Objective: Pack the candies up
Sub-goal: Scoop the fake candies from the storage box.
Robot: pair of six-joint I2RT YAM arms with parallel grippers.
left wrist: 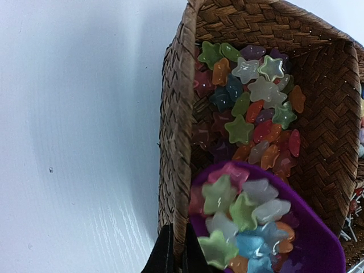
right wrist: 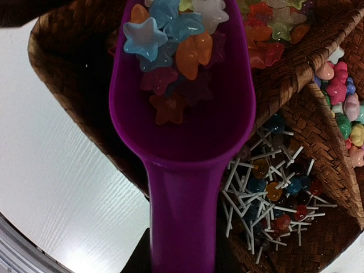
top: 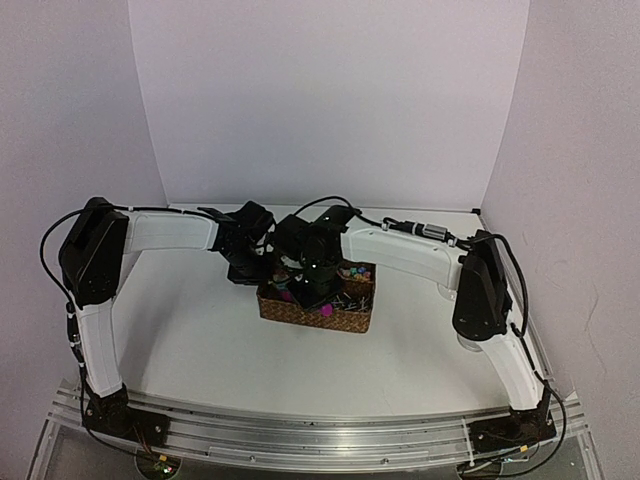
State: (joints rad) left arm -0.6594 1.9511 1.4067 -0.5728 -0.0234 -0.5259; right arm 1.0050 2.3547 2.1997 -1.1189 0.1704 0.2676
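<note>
From above, the left arm (top: pixel 170 232) and right arm (top: pixel 400 250) meet over a woven basket (top: pixel 315 318) at the middle of the table (top: pixel 200 340). No bag or box to pack into can be seen.

In the left wrist view, the left jaws are closed, with their tips at the basket's side wall; I cannot tell whether they pinch the weave. Just beside them, inside the wall, the purple scoop (left wrist: pixel 318 239) sits heaped with star-shaped candies (left wrist: pixel 239 210). More stars lie loose in the same compartment.

In the right wrist view, the right jaws grip the scoop's handle. Its long axis runs straight away from them, so the loaded bowl lies directly ahead. A compartment of lollipops (right wrist: pixel 273 193) lies to the right.

The right arm carries the load. Its next move is probably a level lift clear of the basket rim, and the left jaws close alongside leave little room.
</note>
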